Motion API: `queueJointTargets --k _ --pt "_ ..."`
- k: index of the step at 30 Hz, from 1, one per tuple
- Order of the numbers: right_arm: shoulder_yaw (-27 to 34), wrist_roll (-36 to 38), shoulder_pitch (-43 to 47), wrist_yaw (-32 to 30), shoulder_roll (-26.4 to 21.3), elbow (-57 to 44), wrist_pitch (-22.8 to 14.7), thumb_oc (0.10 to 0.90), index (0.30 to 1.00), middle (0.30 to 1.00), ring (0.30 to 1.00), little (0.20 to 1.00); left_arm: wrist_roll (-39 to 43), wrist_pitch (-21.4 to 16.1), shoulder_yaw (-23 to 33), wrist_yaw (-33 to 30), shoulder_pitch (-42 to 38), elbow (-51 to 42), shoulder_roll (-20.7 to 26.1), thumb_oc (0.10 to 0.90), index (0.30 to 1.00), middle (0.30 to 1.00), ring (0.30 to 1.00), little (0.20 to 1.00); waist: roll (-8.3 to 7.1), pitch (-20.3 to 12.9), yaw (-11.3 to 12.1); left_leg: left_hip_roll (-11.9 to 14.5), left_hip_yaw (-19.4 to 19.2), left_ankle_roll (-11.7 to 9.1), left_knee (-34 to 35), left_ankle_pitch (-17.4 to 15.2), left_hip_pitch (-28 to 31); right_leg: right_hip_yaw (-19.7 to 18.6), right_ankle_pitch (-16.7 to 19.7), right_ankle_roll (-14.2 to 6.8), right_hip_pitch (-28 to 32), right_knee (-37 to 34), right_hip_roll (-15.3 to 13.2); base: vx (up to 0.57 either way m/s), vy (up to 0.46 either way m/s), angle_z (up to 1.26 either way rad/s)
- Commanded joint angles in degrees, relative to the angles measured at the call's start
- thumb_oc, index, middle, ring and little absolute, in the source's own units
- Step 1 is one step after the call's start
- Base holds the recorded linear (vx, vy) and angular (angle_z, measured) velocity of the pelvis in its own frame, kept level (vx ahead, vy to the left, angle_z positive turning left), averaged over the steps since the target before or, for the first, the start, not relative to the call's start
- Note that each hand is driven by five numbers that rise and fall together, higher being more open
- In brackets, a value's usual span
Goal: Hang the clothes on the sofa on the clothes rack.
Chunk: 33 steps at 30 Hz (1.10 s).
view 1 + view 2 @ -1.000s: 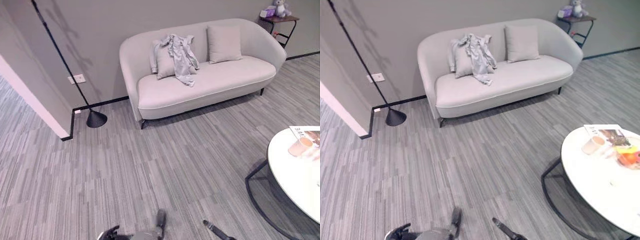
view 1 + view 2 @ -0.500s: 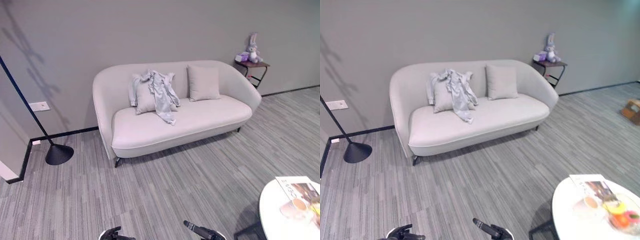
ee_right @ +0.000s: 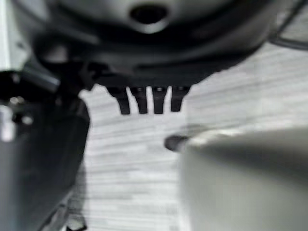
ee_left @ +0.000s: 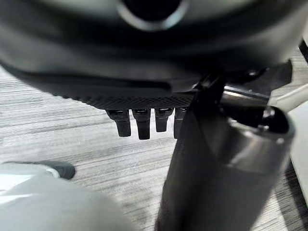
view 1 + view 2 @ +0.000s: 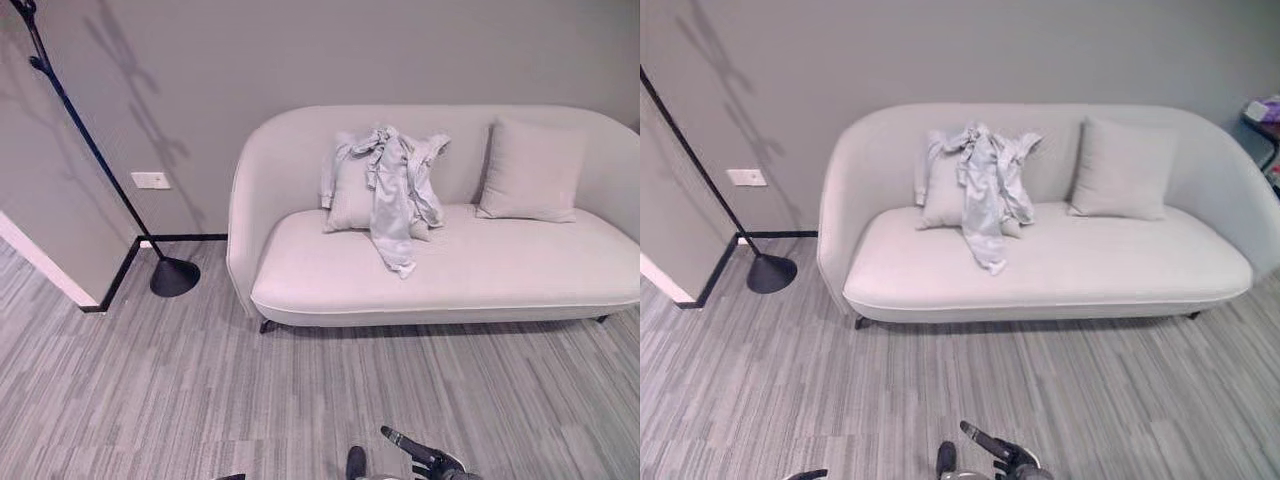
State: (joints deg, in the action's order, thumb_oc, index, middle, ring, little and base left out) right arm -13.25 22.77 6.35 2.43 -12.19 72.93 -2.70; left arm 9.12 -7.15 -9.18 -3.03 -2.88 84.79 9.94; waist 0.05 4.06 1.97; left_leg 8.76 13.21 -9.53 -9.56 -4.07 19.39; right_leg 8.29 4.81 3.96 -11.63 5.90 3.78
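Draped over a cushion [image 5: 352,195] on the sofa [image 5: 470,270], the pale clothes [image 5: 392,190] are seen beside the black rack pole [image 5: 90,160], while both hands [image 4: 144,122] [image 3: 149,101] are held straight-fingered, empty.

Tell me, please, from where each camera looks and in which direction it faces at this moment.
Left eye view: on the head, looking down at the sofa with the grey garment; right hand at the bottom edge.
Right eye view: beside it, same scene, plus the side table's edge.
Left wrist view: on the left wrist, facing the floor past the left hand.
Right wrist view: likewise, past the right hand's fingers.
Both eye views share sofa, garment and cushion.
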Motion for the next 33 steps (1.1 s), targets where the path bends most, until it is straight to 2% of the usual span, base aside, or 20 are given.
queueJointTargets --k 1,2,5,6,8,10,12,13,14,15,16,17,19,20,23,26,29,30,31,33 --pt "-1.0 -0.9 -2.6 -1.4 1.5 -1.8 -2.3 0.8 0.9 0.9 0.9 0.9 1.0 -0.6 -0.4 -1.5 1.1 1.1 0.8 0.8 0.9 0.9 0.9 0.9 -0.34 -2.8 -0.9 -0.5 0.5 4.8 8.5 1.4 -3.3 -2.6 0.7 -10.4 -0.5 -0.4 -7.3 0.43 -0.487 0.24" --pt "-1.5 -3.5 -2.4 -4.3 0.8 -4.3 -3.2 0.8 0.9 0.9 0.9 0.9 2.1 -0.8 -0.1 -2.7 1.2 0.3 0.4 0.8 0.9 0.9 0.9 0.9 -0.32 -2.8 -0.7 0.6 0.6 3.8 4.7 4.8 -5.5 -2.3 -0.9 -9.5 1.0 -0.5 -6.4 0.34 -0.383 0.24" --pt "-2.1 -10.4 -2.4 -10.5 -2.0 -13.8 -4.1 0.8 0.9 0.9 0.9 0.9 3.9 -1.3 -0.3 -5.2 1.4 -3.2 -0.7 0.8 0.9 0.9 0.9 0.9 -1.37 -1.7 -0.6 0.6 -1.5 3.8 -6.6 10.9 -10.5 -2.1 -2.5 -7.7 5.2 -2.6 -5.5 0.22 -0.261 0.06" --pt "-2.1 -10.4 -2.4 -10.6 -2.0 -13.9 -4.1 0.8 0.9 0.9 0.9 0.9 3.9 -1.3 -0.3 -5.2 1.4 -3.2 -0.7 0.8 0.9 0.9 0.9 0.9 -1.33 -1.7 -0.6 0.6 -1.4 3.8 -6.7 10.8 -10.6 -2.1 -2.4 -7.7 5.3 -2.7 -5.5 0.12 -0.186 -0.2" --pt "-1.2 -14.4 -2.6 -14.6 -4.2 -17.3 -3.8 0.8 0.9 0.9 0.9 0.9 4.2 -1.9 -0.9 -6.9 1.2 -6.4 -0.5 0.8 0.9 0.9 0.9 0.9 -2.69 -0.4 -0.5 2.7 -7.0 5.1 -13.6 13.9 -14.4 -1.3 -3.2 -6.3 7.9 -3.7 -5.8 0.14 -0.253 -0.17" --pt "-0.2 -16.3 -2.0 -17.4 -6.1 -19.2 -2.9 0.8 0.9 0.9 0.9 0.9 4.3 -2.1 -1.4 -7.7 1.1 -8.3 -0.5 0.8 0.9 0.9 0.9 0.9 -3.43 0.7 0.2 5.4 -13.7 6.2 -15.3 12.5 -16.5 -0.5 -4.0 -5.9 10.4 -5.0 -6.3 0.19 -0.227 0.1" --pt "1.2 -16.6 -1.9 -18.3 -8.0 -22.7 -2.8 0.8 0.9 0.9 0.9 0.9 6.2 -2.2 -0.6 -7.9 1.2 -8.7 -0.7 0.8 0.9 0.9 0.9 0.9 -3.66 1.2 0.9 1.6 -16.4 6.9 -13.9 7.2 -20.1 -0.5 -4.4 -6.2 12.6 -6.5 -7.0 0.21 -0.091 0.05" --pt "1.8 -17.3 -2.4 -18.2 -9.1 -25.7 -2.9 0.8 0.9 0.9 0.9 0.9 7.3 -2.3 0.6 -7.9 1.4 -8.2 -0.7 0.8 0.9 0.9 0.9 0.9 -3.45 1.1 1.1 -0.9 -16.9 7.2 -10.8 4.5 -21.3 -0.5 -4.9 -6.5 13.2 -7.0 -7.2 0.25 -0.02 0.11" --pt "2.9 -18.4 -4.0 -18.3 -10.0 -31.0 -3.2 0.8 0.9 0.9 0.9 0.9 9.3 -2.6 2.3 -8.2 1.7 -7.3 -0.9 0.8 0.9 0.9 0.9 0.9 -3.26 1.1 1.4 -5.0 -18.6 7.6 -4.4 2.6 -24.6 0.1 -5.7 -7.0 14.9 -7.7 -7.1 0.24 -0.004 0.07" --pt "3.1 -18.8 -4.6 -18.2 -10.2 -32.7 -3.0 0.8 0.9 0.9 0.9 0.9 10.0 -2.4 2.9 -7.9 1.9 -7.5 -1.2 0.8 0.9 0.9 0.9 0.9 -3.04 0.8 1.7 -6.7 -19.1 7.8 -0.8 3.6 -25.9 0.1 -6.0 -7.0 15.4 -8.0 -6.7 0.28 -0.017 0.22" --pt "3.2 -19.8 -5.1 -18.2 -10.1 -35.4 -3.3 0.8 0.9 0.9 0.9 0.9 10.7 -2.7 4.6 -8.2 2.2 -7.2 -1.1 0.8 0.9 0.9 0.9 0.9 -2.29 0.9 2.5 -8.8 -19.2 7.4 3.3 6.2 -27.7 -0.3 -6.7 -6.9 16.8 -8.7 -5.1 0.21 -0.014 0.23" --pt "3.0 -20.5 -5.0 -17.9 -10.1 -37.3 -3.3 0.8 0.9 0.9 0.9 0.9 11.0 -2.7 5.5 -8.3 2.3 -7.1 -1.1 0.8 0.9 0.9 0.9 0.9 -2.18 1.1 3.1 -9.5 -19.3 7.2 4.0 7.4 -28.7 -0.6 -7.4 -6.7 17.7 -8.7 -4.4 0.22 -0.008 0.19" --pt "2.8 -20.9 -4.9 -17.6 -10.2 -39.1 -3.5 0.8 0.9 0.9 0.9 0.9 11.1 -2.6 6.1 -8.3 2.6 -6.9 -1.2 0.8 0.9 0.9 0.9 0.9 -1.97 1.2 3.5 -9.8 -18.9 7.4 4.4 7.5 -28.4 -1.3 -8.1 -6.5 18.3 -8.2 -4.0 0.17 0.011 -0.39" --pt "2.4 -20.6 -5.4 -16.7 -9.6 -41.6 -4.3 0.8 0.9 0.9 0.9 0.9 10.8 -2.4 7.3 -8.2 3.4 -5.9 -1.0 0.8 0.9 0.9 0.9 0.9 -2.06 0.5 3.8 -10.1 -18.1 8.2 5.4 7.2 -26.7 -1.7 -9.2 -6.3 19.1 -7.1 -3.6 0.26 0.031 -0.64" --pt "2.1 -21.0 -8.3 -13.9 -9.4 -47.2 -5.4 0.8 0.9 0.9 0.9 0.9 9.3 -1.1 9.5 -7.1 4.5 -3.4 -0.8 0.8 0.9 0.9 0.9 0.9 -3.24 -0.9 3.6 -10.6 -18.2 9.4 7.1 6.0 -23.1 -1.8 -10.1 -6.4 20.8 -5.7 -4.5 0.31 0.042 -0.31" --pt "2.2 -21.6 -9.3 -13.2 -9.5 -48.5 -5.8 0.8 0.9 0.9 0.9 0.9 8.0 -1.1 9.6 -6.7 4.8 -3.7 -0.7 0.8 0.9 0.9 0.9 0.9 -3.75 -1.7 3.7 -10.8 -18.4 10.0 8.6 5.4 -21.4 -1.7 -10.5 -6.9 21.2 -5.0 -5.0 0.24 0.06 0.04" --pt "3.0 -24.6 -8.7 -14.0 -9.8 -46.8 -4.6 0.8 0.9 0.9 0.9 0.9 5.3 -1.4 8.2 -6.7 4.7 -5.8 0.2 0.8 0.9 0.9 0.9 0.9 -4.31 -2.1 4.8 -11.5 -19.4 11.3 12.4 4.6 -18.1 -0.5 -10.1 -9.4 19.1 2.3 -6.3 0.2 0.096 0.02" --pt "3.1 -26.3 -8.2 -14.3 -10.1 -46.5 -3.8 0.8 0.9 0.9 0.9 0.9 4.4 -1.3 7.7 -6.6 4.7 -6.4 0.4 0.8 0.9 0.9 0.9 0.9 -4.25 -1.7 4.9 -11.6 -19.3 11.8 12.9 4.4 -17.2 0.1 -7.9 -10.8 17.0 6.8 -6.9 0.12 0.118 0.13" --pt "3.7 -30.4 -6.5 -15.6 -11.8 -46.5 -2.6 0.8 0.9 0.9 0.9 0.9 2.6 -1.2 6.5 -6.6 4.2 -7.2 1.1 0.8 0.9 0.9 0.9 0.9 -3.82 -0.3 4.3 -11.7 -18.9 12.7 13.6 4.4 -15.9 0.8 -3.4 -13.4 12.5 15.6 -8.2 0.13 0.106 -0.06" --pt "5.1 -33.2 -4.9 -17.9 -13.2 -46.7 -1.5 0.8 0.9 0.9 0.9 0.9 -0.3 -0.7 4.7 -6.8 3.9 -7.4 1.7 0.8 0.9 0.9 0.9 0.9 -2.88 0.4 3.8 -11.0 -18.2 12.9 13.9 4.1 -14.8 1.8 -2.5 -13.8 9.3 21.7 -9.4 0.11 0.053 0.12"
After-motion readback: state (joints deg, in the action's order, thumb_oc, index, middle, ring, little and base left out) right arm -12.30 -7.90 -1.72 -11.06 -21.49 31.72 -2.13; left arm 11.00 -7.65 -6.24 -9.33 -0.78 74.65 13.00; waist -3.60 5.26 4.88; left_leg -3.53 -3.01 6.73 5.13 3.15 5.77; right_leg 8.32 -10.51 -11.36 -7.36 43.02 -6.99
